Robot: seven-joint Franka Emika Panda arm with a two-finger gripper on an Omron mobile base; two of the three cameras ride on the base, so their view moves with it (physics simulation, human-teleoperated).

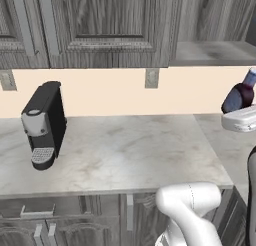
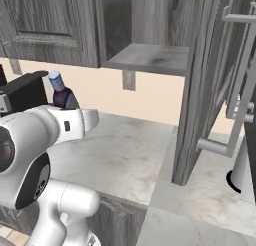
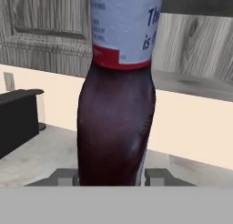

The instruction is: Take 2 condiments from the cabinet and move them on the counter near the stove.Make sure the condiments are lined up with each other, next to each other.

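Aloft, pincer clamps purple bottle, arm raised above counter, below cabinet.

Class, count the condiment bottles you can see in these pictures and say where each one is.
1. The dark bottle is held in the tool, above the counter beside the open cabinet. Another may be hidden.

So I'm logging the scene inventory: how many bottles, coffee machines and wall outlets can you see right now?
Bottles: 1, the bottle in the gripper
Coffee machines: 1, the coffee machine on the counter
Wall outlets: 2, outlet and second outlet
Total: 4
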